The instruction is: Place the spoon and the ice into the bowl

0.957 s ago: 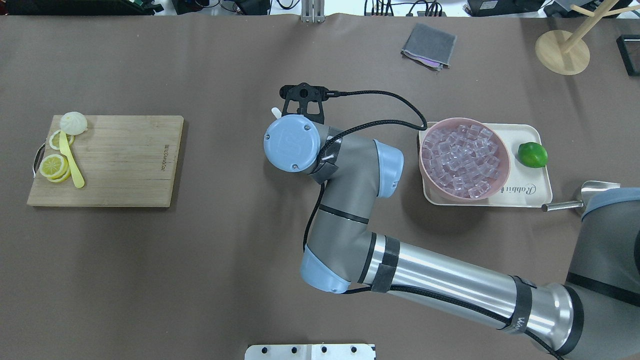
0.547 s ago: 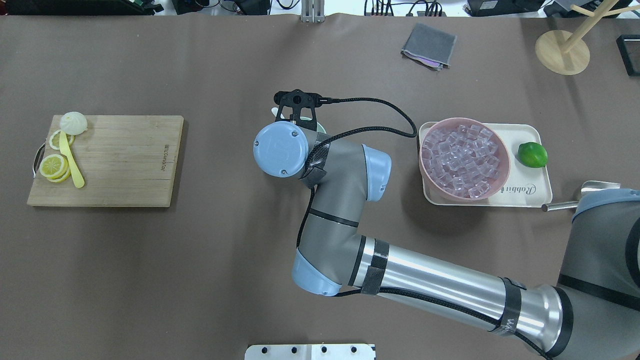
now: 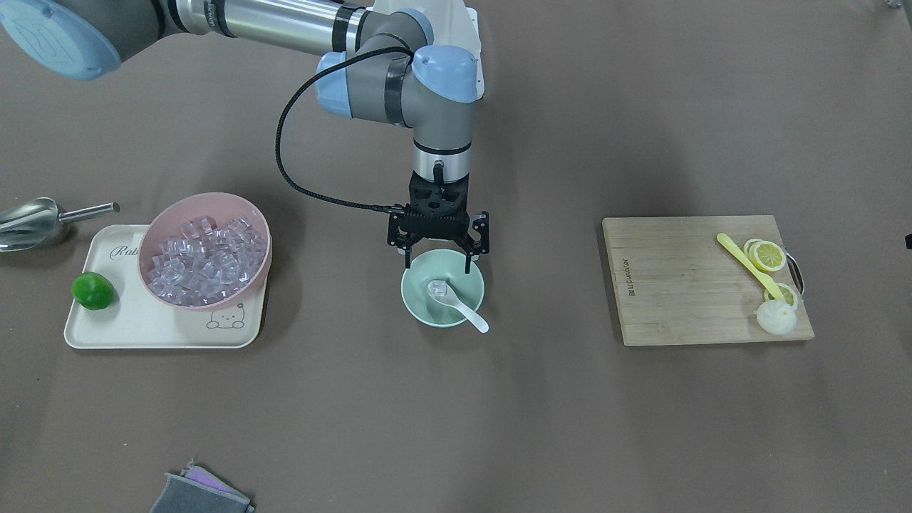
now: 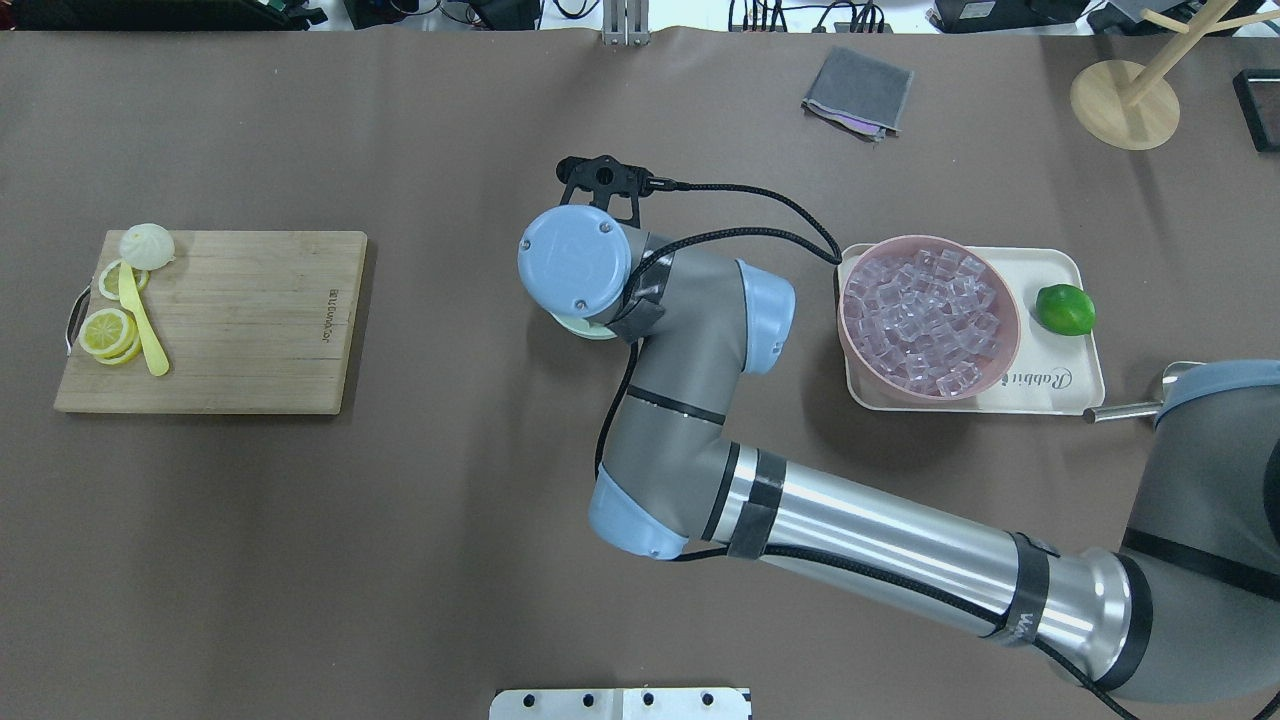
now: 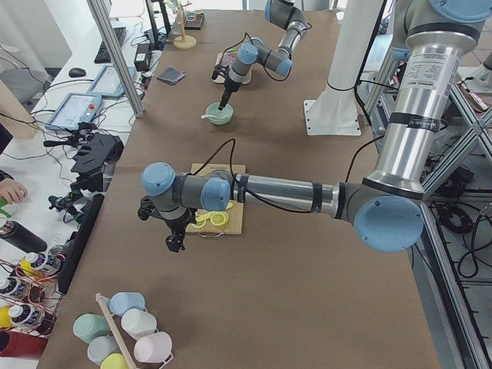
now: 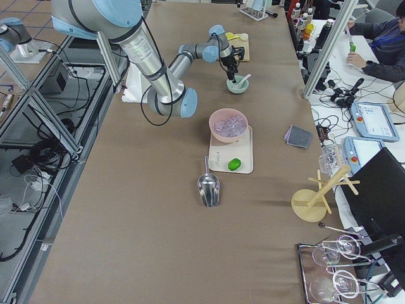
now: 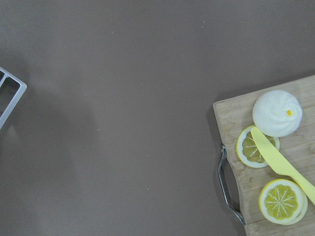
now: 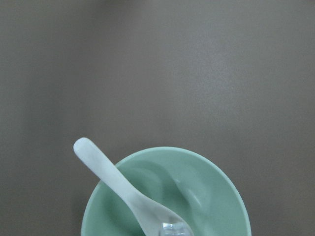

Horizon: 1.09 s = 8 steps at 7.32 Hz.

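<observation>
The mint-green bowl (image 3: 456,308) stands mid-table. The white spoon (image 3: 467,315) lies in it, handle over the rim, with one clear ice cube (image 3: 437,288) in its scoop. My right gripper (image 3: 438,266) hangs open just above the bowl's robot-side rim and holds nothing. The right wrist view shows the bowl (image 8: 211,196), the spoon (image 8: 115,182) and the ice cube (image 8: 174,229). In the overhead view my wrist hides all but a sliver of the bowl (image 4: 582,329). My left gripper (image 5: 175,243) hovers beside the cutting board; I cannot tell if it is open.
A pink bowl (image 3: 204,249) full of ice cubes and a lime (image 3: 92,290) sit on a cream tray (image 3: 142,329). A metal scoop (image 3: 28,219) lies beside it. The cutting board (image 3: 684,285) holds lemon slices, a yellow knife and a bun. A grey cloth (image 3: 199,493) lies at the operators' edge.
My right wrist has shifted over the bowl, first left, then toward the far side. The spoon's handle tip, visible earlier beside the wrist, is now hidden; the bowl's near rim shows.
</observation>
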Tool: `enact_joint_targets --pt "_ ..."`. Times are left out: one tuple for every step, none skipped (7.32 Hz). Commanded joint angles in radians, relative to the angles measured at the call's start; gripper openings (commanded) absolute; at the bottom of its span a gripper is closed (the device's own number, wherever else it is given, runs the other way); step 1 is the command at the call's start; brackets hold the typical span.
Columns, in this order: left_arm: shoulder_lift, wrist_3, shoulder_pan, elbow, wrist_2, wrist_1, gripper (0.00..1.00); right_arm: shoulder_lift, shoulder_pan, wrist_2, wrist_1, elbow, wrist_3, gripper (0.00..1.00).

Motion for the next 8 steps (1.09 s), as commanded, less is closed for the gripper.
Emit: enact_joint_targets --pt "0.100 0.000 -0.022 -0.096 0.000 0.051 0.99 -0.030 0.087 0.176 0.003 0.050 -0.005 1.00" --pt "0.167 0.007 -0.051 -0.162 0.003 0.054 0.99 -0.097 0.113 0.208 0.000 0.134 -0.044 1.00" --pt "0.239 0.007 -0.071 -0.251 0.005 0.057 0.99 -0.148 0.164 0.283 -0.011 0.195 -0.113 1.00" --pt "0.299 0.007 -0.074 -0.306 0.005 0.057 0.99 -0.217 0.220 0.358 -0.012 0.252 -0.180 1.00" --pt "0.314 0.007 -0.079 -0.318 0.005 0.059 0.99 -0.337 0.289 0.425 -0.014 0.365 -0.278 1.00" --pt "0.318 0.007 -0.082 -0.321 0.006 0.057 0.99 -0.422 0.377 0.503 -0.016 0.418 -0.407 1.00" --pt "0.326 0.007 -0.082 -0.322 0.006 0.056 0.99 -0.526 0.428 0.516 0.000 0.470 -0.498 1.00" --pt "0.324 0.008 -0.084 -0.321 0.008 0.056 0.99 -0.623 0.493 0.530 -0.011 0.527 -0.609 1.00"
